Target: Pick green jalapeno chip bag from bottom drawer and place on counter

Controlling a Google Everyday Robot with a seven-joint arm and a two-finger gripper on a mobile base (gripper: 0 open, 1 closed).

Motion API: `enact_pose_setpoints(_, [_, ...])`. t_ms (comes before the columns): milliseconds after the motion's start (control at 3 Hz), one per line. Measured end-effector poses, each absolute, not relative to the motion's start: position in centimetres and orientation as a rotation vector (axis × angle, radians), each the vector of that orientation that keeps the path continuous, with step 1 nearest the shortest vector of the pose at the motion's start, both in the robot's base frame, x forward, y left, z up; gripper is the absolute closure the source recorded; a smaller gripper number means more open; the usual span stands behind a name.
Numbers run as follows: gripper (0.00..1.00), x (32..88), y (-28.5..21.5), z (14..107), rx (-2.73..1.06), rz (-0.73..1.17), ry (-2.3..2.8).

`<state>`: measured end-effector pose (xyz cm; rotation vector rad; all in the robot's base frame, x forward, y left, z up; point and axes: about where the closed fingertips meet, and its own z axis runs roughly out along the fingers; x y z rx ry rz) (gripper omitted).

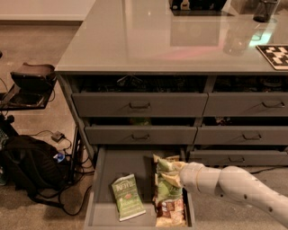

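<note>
The bottom drawer (pixel 120 165) is pulled open under two shallower handled drawers. My gripper (pixel 173 173) reaches in from the right on a white arm and is shut on the green jalapeno chip bag (pixel 164 191), a pale yellow-green crinkly bag that hangs upright over the drawer's right side. The fingers show plainly at the bag's top. A darker green Kettle bag (pixel 128 197) lies flat on the drawer floor to the left. A brown-and-white bag (pixel 171 214) lies under the held bag. The glossy grey-green counter (pixel 148 40) spans the top.
A black backpack (pixel 27 167) and cables lie on the floor left of the cabinet, beside a low stand (pixel 31 81). On the counter's far right are a checkerboard (pixel 275 55) and a dark cup (pixel 263 10). A right-hand lower drawer (pixel 234 157) stands slightly open.
</note>
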<state>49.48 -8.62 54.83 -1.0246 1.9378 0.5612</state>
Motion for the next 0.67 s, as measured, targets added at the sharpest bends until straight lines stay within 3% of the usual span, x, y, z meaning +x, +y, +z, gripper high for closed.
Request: enact_pose_setpoints(667, [1.00,49.47,-10.12,59.78,-0.972,0.544,1.875])
